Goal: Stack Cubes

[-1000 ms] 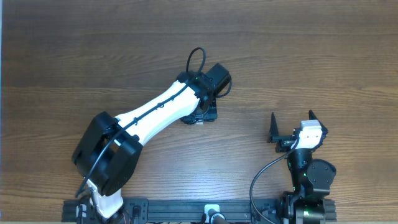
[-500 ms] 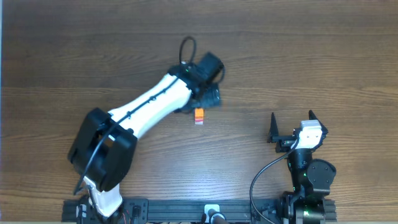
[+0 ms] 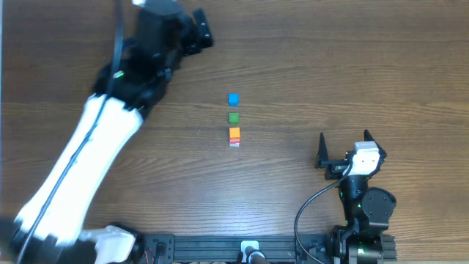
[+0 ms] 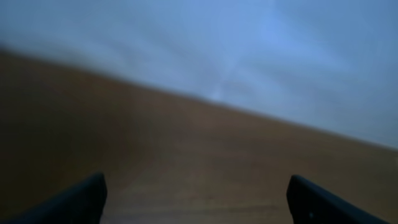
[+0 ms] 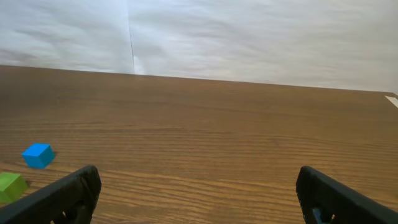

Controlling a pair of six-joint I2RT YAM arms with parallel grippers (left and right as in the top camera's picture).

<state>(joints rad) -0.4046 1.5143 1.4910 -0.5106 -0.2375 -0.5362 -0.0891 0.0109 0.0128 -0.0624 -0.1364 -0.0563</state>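
Observation:
Three spots of colour line up at the table's middle: a blue cube [image 3: 233, 99] farthest from the bases, a green cube [image 3: 233, 117] below it, and an orange cube [image 3: 234, 133] sitting on a red cube [image 3: 234, 143]. The blue cube [image 5: 38, 155] and green cube [image 5: 12, 185] also show in the right wrist view. My left gripper [image 3: 196, 33] is raised at the far left, well away from the cubes, open and holding nothing. My right gripper [image 3: 343, 147] rests open near its base, right of the cubes.
The wooden table [image 3: 352, 66] has free room on the right and at the far side. A pale wall [image 5: 249, 37] rises behind the table's far edge.
The left arm pulled back from over the cubes and swung up to the far left, uncovering the orange-on-red stack, then the green and blue cubes. The right arm stayed still.

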